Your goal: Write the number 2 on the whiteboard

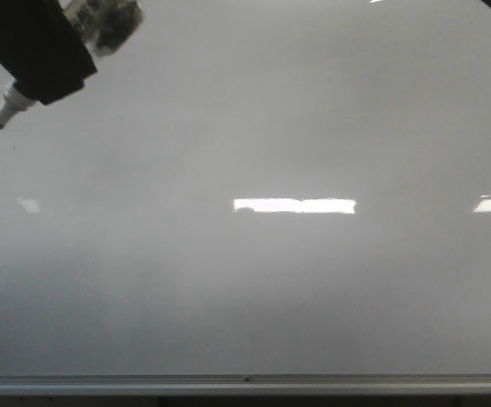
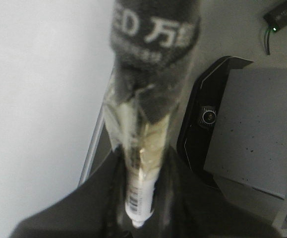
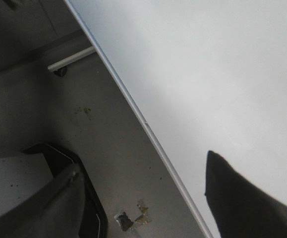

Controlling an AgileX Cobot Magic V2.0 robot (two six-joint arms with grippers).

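Jaws of the left gripper [image 1: 46,64] are closed on a marker [image 1: 6,106], which sticks out below the dark fingers in the front view with its black tip pointing down and to the left, near the left edge of the whiteboard [image 1: 253,288]. Whether the tip touches the board cannot be told. From the left wrist view the marker [image 2: 142,183] runs straight up between the two dark fingers [image 2: 193,203], its barrel wrapped in clear tape and a dark foam sleeve with white lettering. The right gripper [image 3: 148,218] has its jaws spread wide apart and holds nothing; one dark finger [image 3: 242,198] lies over the board and the other over the grey floor beside it, with the board's silver edge rail [image 3: 148,129] running between them. The board is glossy grey-white with bright strips of light glare across its middle and a silver rail [image 1: 245,383] along its lower edge. No number 2 can be made out on the board surface in any view.
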